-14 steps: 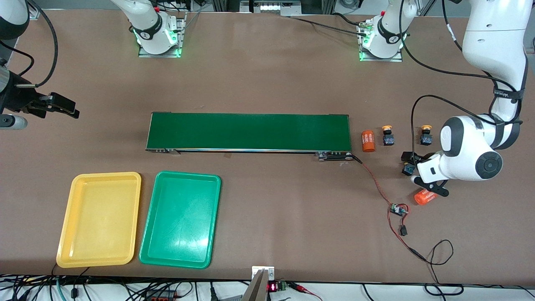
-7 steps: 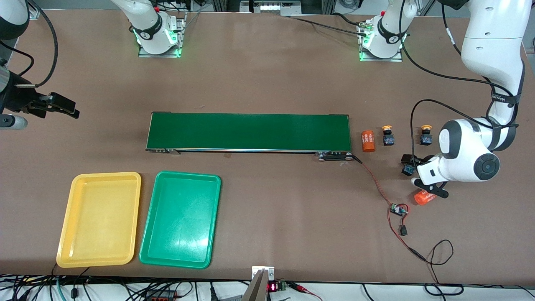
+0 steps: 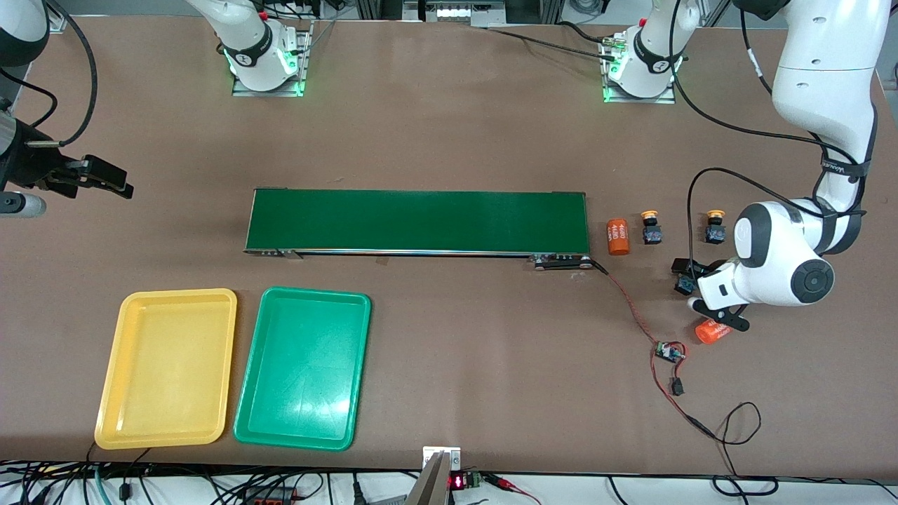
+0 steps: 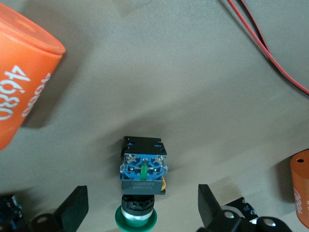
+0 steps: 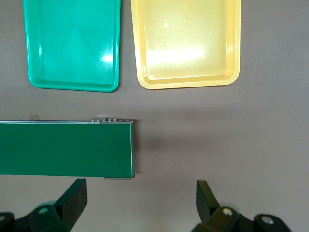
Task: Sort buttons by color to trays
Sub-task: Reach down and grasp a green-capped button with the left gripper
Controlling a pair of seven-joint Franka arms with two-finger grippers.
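A green-capped button lies on its side on the table, between the spread fingers of my open left gripper, which touch nothing. From the front only its blue-black body shows under the left gripper. Two yellow-capped buttons stand beside the conveyor's end. The yellow tray and the green tray lie side by side near the front camera, both with nothing in them. My right gripper waits open at the right arm's end of the table, over bare table.
A long dark-green conveyor belt runs across the middle. Two orange cylinders lie close to the buttons. A red-and-black wire with a small circuit board trails from the conveyor toward the front edge.
The left arm's wrist has shifted slightly toward the conveyor. The left gripper stays open around the green button. The right arm has not moved.
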